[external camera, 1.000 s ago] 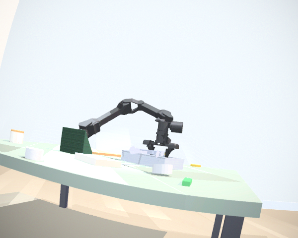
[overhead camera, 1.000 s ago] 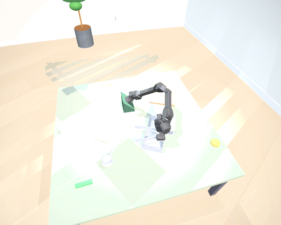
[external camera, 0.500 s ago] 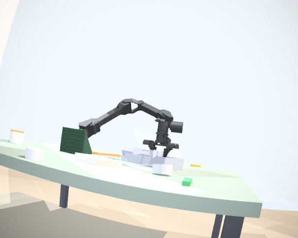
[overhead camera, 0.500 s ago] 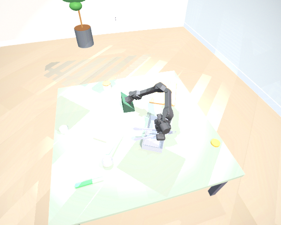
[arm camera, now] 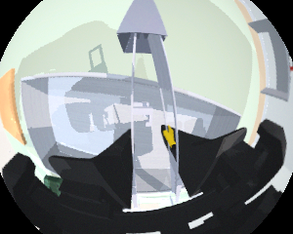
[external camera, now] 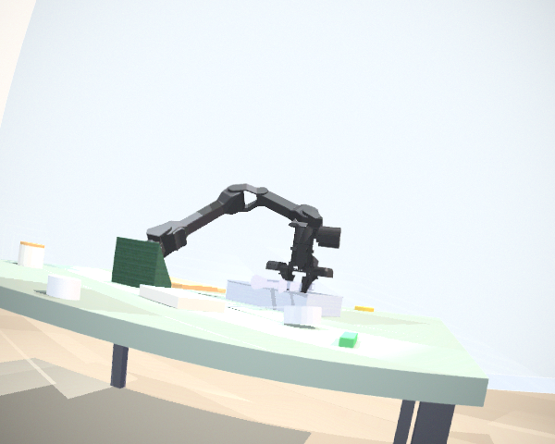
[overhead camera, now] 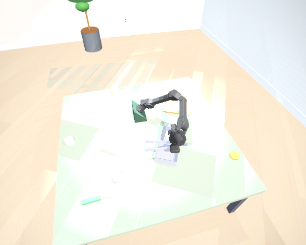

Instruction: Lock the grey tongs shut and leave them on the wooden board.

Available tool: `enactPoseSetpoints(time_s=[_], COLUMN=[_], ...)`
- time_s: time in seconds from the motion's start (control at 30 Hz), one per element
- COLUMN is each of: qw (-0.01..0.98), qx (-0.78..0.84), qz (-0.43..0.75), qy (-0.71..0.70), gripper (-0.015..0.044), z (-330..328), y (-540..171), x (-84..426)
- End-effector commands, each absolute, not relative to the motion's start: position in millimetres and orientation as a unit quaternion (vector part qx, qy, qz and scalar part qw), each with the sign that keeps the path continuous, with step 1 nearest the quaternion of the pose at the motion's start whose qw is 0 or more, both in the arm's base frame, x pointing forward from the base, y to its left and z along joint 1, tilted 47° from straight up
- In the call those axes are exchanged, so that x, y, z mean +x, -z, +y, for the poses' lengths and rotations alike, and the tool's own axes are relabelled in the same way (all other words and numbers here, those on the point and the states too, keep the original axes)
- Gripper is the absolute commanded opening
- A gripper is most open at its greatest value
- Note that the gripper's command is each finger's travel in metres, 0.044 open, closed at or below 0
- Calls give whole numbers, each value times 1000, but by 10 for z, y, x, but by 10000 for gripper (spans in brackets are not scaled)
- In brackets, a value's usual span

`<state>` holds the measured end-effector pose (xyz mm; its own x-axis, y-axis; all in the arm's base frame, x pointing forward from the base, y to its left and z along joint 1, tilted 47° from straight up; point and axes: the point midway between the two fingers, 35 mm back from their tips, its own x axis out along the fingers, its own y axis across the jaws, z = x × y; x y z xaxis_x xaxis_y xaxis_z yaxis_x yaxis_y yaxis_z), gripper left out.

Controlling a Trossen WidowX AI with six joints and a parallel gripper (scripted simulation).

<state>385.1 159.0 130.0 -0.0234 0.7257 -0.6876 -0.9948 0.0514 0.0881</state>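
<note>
The grey tongs (overhead camera: 154, 141) (external camera: 258, 281) (arm camera: 142, 21) lie roughly level across the roasting tin (overhead camera: 164, 163) (external camera: 325, 305) (arm camera: 36, 104). Their pointed cap is at the top of the wrist view, and a yellow mark shows beside the right arm. My gripper (external camera: 297, 285) (arm camera: 146, 131) points down at the tin, its fingers partly closed against the outsides of the two tongs arms, which stand close together with a narrow gap. In the top view the wrist hides the fingers. The wooden board (overhead camera: 176, 113) (external camera: 196, 289) seems to be the washed-out slab with orange edges behind the tin.
A green wedge (overhead camera: 139, 116) (external camera: 137, 263) stands by the arm's base. A cream block (overhead camera: 108, 151) (external camera: 182, 298) lies left of the tin. White cups (overhead camera: 69, 140) (overhead camera: 117, 176), a green-handled tool (overhead camera: 91, 200) and a yellow disc (overhead camera: 234, 155) (external camera: 363, 308) are farther out.
</note>
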Motion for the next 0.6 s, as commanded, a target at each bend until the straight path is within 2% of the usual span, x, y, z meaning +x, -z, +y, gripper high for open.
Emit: enactPoseSetpoints(time_s=[0.0, 0.57], qw=[661, 661], qx=[-227, -227], qz=[297, 297], qy=[-651, -651], gripper=[127, 14], z=[1590, 1590], y=[-1303, -1303], x=[3854, 3854])
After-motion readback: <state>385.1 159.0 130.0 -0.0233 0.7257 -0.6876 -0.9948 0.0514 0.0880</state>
